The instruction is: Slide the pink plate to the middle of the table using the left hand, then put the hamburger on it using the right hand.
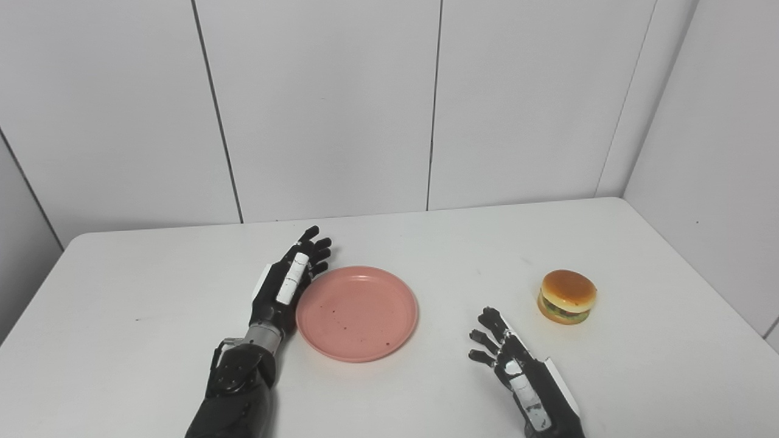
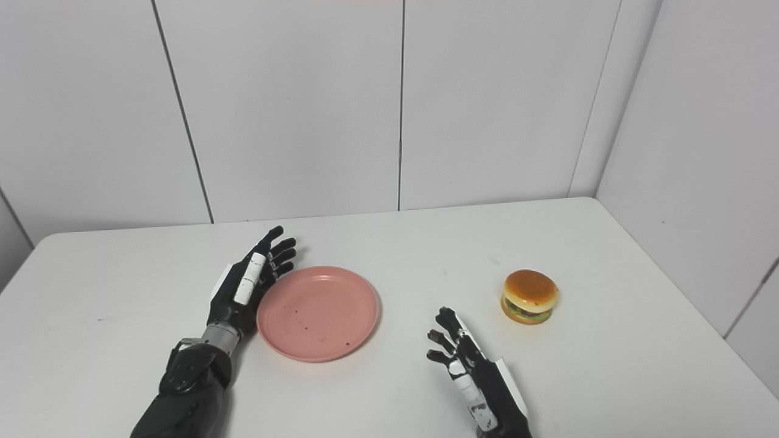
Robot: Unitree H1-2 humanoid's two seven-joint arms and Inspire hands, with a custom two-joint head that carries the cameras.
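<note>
The pink plate [image 1: 357, 313] lies flat near the middle of the white table [image 1: 122, 292], empty, with a few dark specks on it. My left hand [image 1: 291, 281] is open, fingers straight, resting edge-on against the plate's left rim. The hamburger [image 1: 567, 296] stands upright on the table to the right of the plate. My right hand [image 1: 514, 365] is open and empty, low over the table near the front, between plate and hamburger, short of the hamburger and not touching it.
White wall panels [image 1: 328, 109] stand behind the table and along its right side [image 1: 718, 158]. The table's rounded back corners and right edge [image 1: 700, 267] are in view.
</note>
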